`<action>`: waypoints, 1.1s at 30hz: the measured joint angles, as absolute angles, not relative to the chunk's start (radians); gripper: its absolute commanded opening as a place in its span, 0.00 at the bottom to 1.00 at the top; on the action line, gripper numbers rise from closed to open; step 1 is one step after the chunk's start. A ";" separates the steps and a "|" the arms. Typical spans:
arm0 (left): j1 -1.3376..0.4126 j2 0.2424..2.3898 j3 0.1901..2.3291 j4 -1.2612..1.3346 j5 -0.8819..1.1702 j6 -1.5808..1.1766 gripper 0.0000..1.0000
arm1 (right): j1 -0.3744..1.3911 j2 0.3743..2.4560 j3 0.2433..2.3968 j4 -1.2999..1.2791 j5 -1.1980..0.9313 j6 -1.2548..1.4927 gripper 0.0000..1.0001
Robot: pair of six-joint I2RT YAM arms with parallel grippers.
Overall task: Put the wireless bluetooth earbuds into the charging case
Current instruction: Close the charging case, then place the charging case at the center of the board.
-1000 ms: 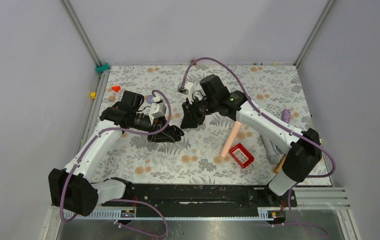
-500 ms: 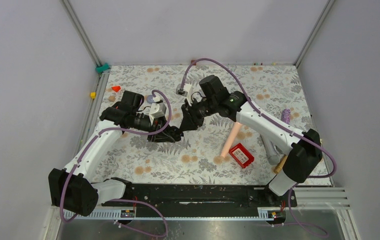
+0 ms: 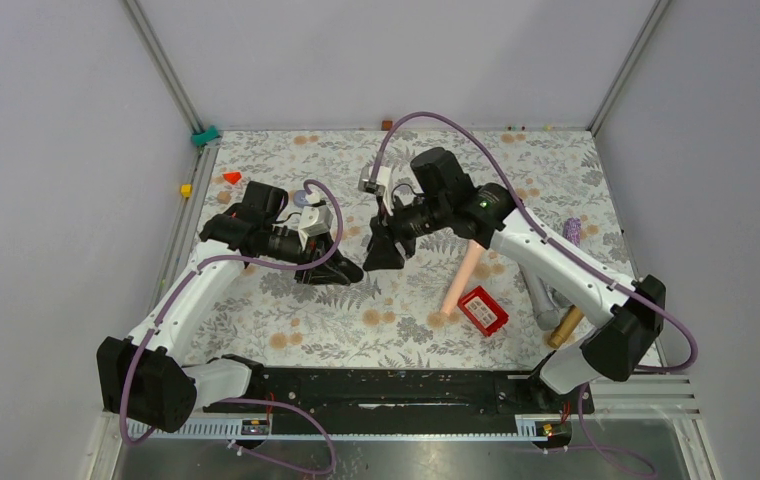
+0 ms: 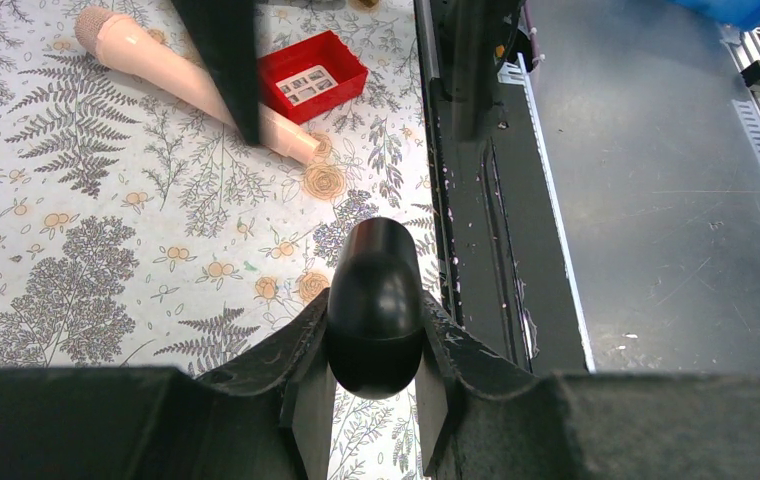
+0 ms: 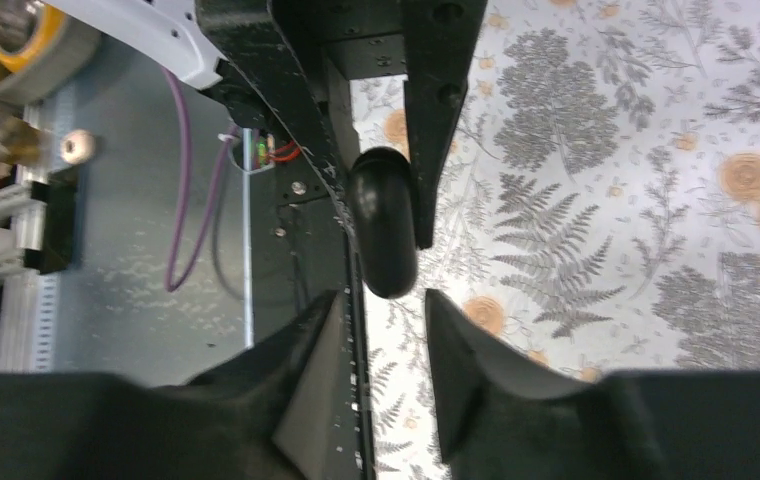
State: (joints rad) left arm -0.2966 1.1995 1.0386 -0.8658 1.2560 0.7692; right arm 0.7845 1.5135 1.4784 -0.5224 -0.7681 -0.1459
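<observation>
The left gripper [image 4: 374,318] stays pinched on the case [image 4: 374,290], left of centre, unmoved; the right gripper [image 5: 384,305], fingers spread, faces the case's end but has drawn back slightly rightward, its elbow swung further right; the pink cylinder [image 3: 461,275] and red box [image 3: 483,309] lie unchanged.

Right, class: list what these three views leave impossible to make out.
The earbuds: in no view; whether they sit inside the opaque charging case cannot be told.
Top view: the case blends into the black left claw gripping it.
Left wrist view: the case's gripped sides are hidden by that claw.
Right wrist view: its gripped sides are covered likewise.
</observation>
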 measured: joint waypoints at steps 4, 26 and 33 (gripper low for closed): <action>-0.297 1.200 1.039 -0.866 1.247 0.769 0.04 | 0.786 1.508 1.530 -0.605 -0.638 -0.197 1.00; -0.320 1.686 1.316 -0.704 0.877 0.501 0.08 | 0.706 0.891 1.029 -0.523 0.118 -0.453 0.99; -0.397 2.006 1.575 -0.580 0.820 0.203 0.10 | 0.645 0.806 0.926 -0.424 0.115 -0.468 0.99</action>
State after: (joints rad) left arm -0.3965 2.0056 1.5749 -0.5797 0.8196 0.2028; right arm 0.6445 0.8059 0.9260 -0.4236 0.1150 -0.4679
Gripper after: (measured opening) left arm 0.297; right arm 0.993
